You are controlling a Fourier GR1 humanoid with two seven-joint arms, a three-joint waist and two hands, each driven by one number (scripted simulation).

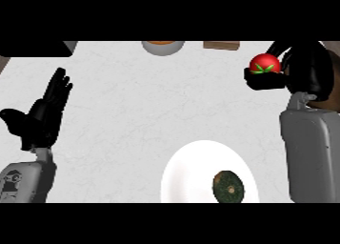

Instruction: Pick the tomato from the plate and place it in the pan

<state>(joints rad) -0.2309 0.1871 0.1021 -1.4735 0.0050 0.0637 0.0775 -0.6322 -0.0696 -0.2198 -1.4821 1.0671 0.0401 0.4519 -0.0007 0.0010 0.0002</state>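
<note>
White marbled counter (151, 109) fills the view. Right forearm (314, 152), grey, comes up the right side and is the biggest thing on it. White plate (200, 171) sits low centre, partly cut by the lower edge, with a round dark green item (228, 187) with a brownish centre lying on its right part; can't tell what it is. Left forearm (21, 181) at lower left. Left hand (42, 112) rests open at the left side, fingers straight and close together pointing up, thumb out to the left, touching nothing. Right hand (299, 71) at upper right, fingers curled round the tomato (265, 63). Tomato is red with a green stem top, held up in that hand, well apart from the plate, near the counter's right edge. Dark brown surface shows behind the right hand; can't tell if it is the pan. At the top edge: a black object (32, 47) at left, a pale bowl with orange inside (162, 46) centre, a small brown block (222, 45) to its right.
</note>
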